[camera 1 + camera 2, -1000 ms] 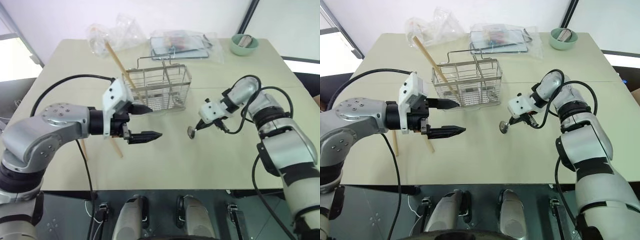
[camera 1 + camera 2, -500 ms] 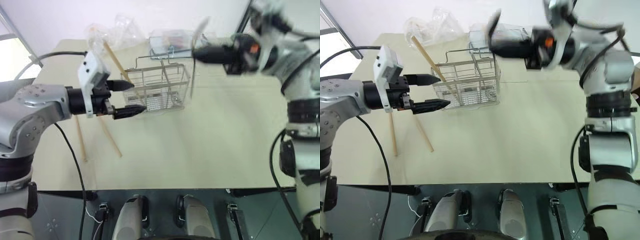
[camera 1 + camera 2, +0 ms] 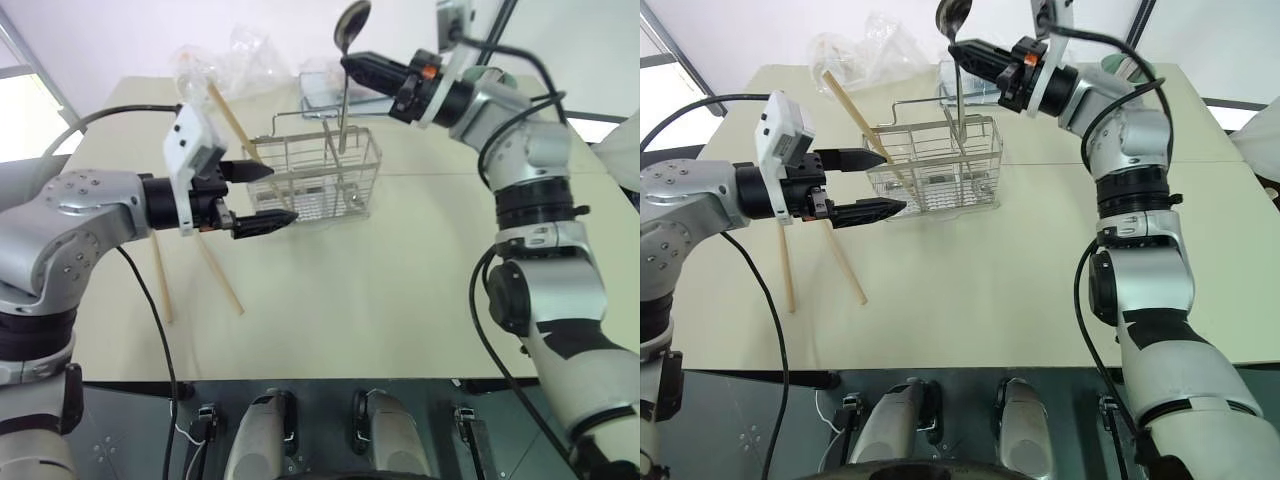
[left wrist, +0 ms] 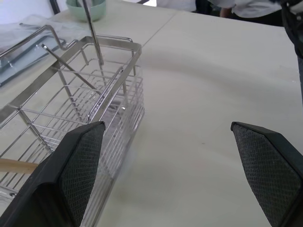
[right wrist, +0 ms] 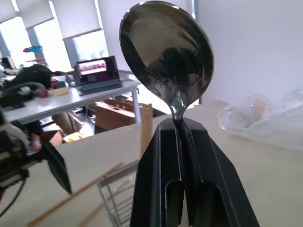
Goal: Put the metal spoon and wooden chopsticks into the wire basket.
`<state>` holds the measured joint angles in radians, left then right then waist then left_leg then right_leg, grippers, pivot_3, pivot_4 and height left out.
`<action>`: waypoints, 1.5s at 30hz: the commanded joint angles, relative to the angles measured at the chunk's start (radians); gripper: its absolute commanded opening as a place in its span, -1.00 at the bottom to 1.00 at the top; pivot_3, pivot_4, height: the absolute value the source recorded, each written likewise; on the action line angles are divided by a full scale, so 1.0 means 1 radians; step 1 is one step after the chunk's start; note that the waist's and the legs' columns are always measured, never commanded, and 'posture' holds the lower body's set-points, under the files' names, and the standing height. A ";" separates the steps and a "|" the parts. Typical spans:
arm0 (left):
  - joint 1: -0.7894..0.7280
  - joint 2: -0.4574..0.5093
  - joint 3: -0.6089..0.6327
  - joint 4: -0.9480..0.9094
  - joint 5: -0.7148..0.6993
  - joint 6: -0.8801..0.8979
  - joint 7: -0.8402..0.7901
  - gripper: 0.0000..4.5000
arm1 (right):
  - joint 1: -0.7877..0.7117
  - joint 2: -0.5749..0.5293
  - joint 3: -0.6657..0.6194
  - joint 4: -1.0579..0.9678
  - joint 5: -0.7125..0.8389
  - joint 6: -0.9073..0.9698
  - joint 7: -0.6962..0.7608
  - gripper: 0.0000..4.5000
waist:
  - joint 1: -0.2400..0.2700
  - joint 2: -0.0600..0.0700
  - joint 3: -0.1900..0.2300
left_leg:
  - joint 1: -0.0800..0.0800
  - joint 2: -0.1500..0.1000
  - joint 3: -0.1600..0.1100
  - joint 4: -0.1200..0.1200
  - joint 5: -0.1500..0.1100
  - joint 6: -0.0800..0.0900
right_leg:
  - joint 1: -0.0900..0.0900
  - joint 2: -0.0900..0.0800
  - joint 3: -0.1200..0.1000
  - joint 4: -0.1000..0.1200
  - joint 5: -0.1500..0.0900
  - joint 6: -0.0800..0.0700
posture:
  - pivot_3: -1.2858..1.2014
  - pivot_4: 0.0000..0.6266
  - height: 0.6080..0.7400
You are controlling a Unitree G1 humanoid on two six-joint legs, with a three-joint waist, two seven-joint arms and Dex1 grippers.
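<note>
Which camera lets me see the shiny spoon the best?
The right wrist view: the metal spoon has its bowl up close, sticking up out of the shut right pincer. The head views show the whole spoon, bowl up, handle hanging down over the wire basket. The left wrist view catches just its thin handle.

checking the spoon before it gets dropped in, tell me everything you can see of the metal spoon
The metal spoon is small, shiny and silver, with an oval bowl and a slim straight handle. It hangs upright, bowl at the top and handle pointing down. The right gripper is shut on its neck just below the bowl, which mirrors the room in the right wrist view. The handle's lower end reaches down to the top of the wire basket, over its right part; whether it touches the wires cannot be told.
</note>
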<state>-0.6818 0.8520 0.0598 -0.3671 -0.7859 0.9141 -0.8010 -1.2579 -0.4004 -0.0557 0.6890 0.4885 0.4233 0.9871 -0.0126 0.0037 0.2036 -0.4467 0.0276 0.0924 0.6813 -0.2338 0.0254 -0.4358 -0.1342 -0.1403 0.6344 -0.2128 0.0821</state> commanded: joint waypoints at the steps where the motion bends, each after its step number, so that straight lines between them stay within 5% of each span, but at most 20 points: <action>1: -0.017 0.020 0.064 -0.038 -0.011 0.003 0.015 1.00 | 0.002 0.012 -0.002 0.039 -0.054 -0.052 -0.022 -0.98 | 0.000 0.000 0.000 | 0.000 0.000 0.000 0.000 0.000 0.000 | 0.000 0.000 0.000 0.000 0.000 0.000 | 0.03 -0.52 0.46; 3: -0.016 0.025 0.079 -0.045 -0.017 0.009 0.025 1.00 | 0.008 0.015 -0.008 0.051 -0.062 -0.039 -0.020 -0.86 | 0.000 0.000 0.000 | 0.000 0.000 0.000 0.000 0.000 0.000 | 0.000 0.000 0.000 0.000 0.000 0.000 | 0.03 -0.52 0.46; 6: -0.018 0.025 0.108 -0.046 -0.028 0.021 0.047 1.00 | 0.024 0.017 -0.010 0.043 -0.080 -0.041 -0.017 -0.37 | 0.000 0.000 0.000 | 0.000 0.000 0.000 0.000 0.000 0.000 | 0.000 0.000 0.000 0.000 0.000 0.000 | 0.03 -0.52 0.46; 10: -0.013 0.024 0.120 -0.053 -0.022 0.018 0.064 1.00 | 0.014 0.007 -0.035 0.038 -0.088 -0.041 -0.042 0.57 | 0.000 0.000 0.000 | 0.000 0.000 0.000 0.000 0.000 0.000 | 0.000 0.000 0.001 0.000 0.000 0.000 | 0.03 -0.52 0.46; 16: -0.018 -0.008 0.209 -0.031 0.000 0.043 0.234 1.00 | -0.076 -0.087 -0.110 0.040 -0.043 0.004 0.000 0.57 | 0.002 0.000 0.000 | 0.000 0.000 0.000 0.000 0.000 0.000 | -0.001 0.000 0.001 0.000 0.000 0.000 | 0.03 -0.52 0.46; 21: -0.063 -0.108 0.338 -0.045 0.021 0.262 0.599 1.00 | -0.097 -0.227 -0.131 -0.058 0.048 0.160 0.216 0.57 | 0.002 0.000 0.000 | 0.000 0.000 -0.001 -0.001 0.000 0.000 | 0.000 0.000 0.001 0.000 0.000 0.000 | 0.03 -0.52 0.46; 25: -0.194 -0.354 0.528 -0.066 0.167 0.650 0.930 1.00 | 0.043 -0.330 -0.075 -0.303 0.123 0.286 0.403 0.57 | 0.005 -0.003 -0.001 | 0.002 0.000 -0.003 0.000 -0.003 0.005 | 0.003 0.000 0.000 0.000 0.000 0.000 | 0.03 -0.52 0.46; 31: -0.129 -0.479 0.593 -0.072 0.256 0.700 1.210 1.00 | 0.254 -0.389 -0.048 -0.585 0.199 0.357 0.476 0.57 | 0.000 -0.004 -0.001 | 0.003 0.000 -0.001 -0.001 0.000 0.000 | 0.002 0.000 0.001 0.001 0.001 0.001 | 0.03 -0.52 0.46; 36: -0.047 -0.477 0.575 -0.017 0.230 0.700 1.292 1.00 | 0.342 -0.358 -0.058 -0.638 0.199 0.359 0.401 0.57 | 0.007 -0.005 -0.001 | 0.003 0.001 -0.001 0.000 0.000 -0.001 | 0.002 0.000 0.001 0.001 0.001 0.000 | 0.03 -0.52 0.46; 45: -0.084 -0.376 0.485 0.295 0.285 0.700 1.203 1.00 | 0.450 -0.353 -0.085 -0.750 0.282 0.401 0.328 0.57 | 0.031 -0.006 -0.001 | 0.001 0.000 -0.001 0.001 0.000 -0.001 | 0.001 0.000 0.001 0.000 0.001 0.000 | 0.03 -0.52 0.46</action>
<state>-0.7314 0.4534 0.5621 -0.0877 -0.5217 1.6065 0.4226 -0.8045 -0.7524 -0.1011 -0.0260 0.7376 0.8241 1.3282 0.0187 -0.0021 0.2022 -0.4456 0.0280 0.0912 0.6825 -0.2340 0.0241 -0.4347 -0.1345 -0.1397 0.6341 -0.2116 0.0817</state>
